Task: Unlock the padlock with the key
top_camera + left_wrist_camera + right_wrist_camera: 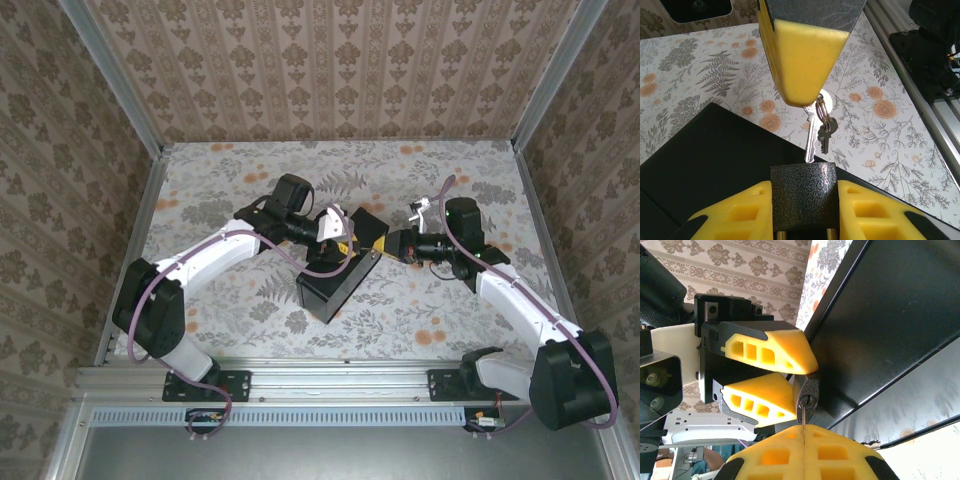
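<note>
Padlock speckled dark metal, key slim, silvery

Soft, bright, even light fills the overhead view, leaving only faint shadows beneath the arms on the desk. Up close, the yellow pads look slightly soft, and the black box has a glossy side that mirrors the desk's pattern.

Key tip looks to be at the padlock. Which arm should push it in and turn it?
Right. The right gripper pinches the key, whose blade tip sits at the keyhole. The left gripper is clamped on the padlock body, so it probably serves best steadying it.
</note>
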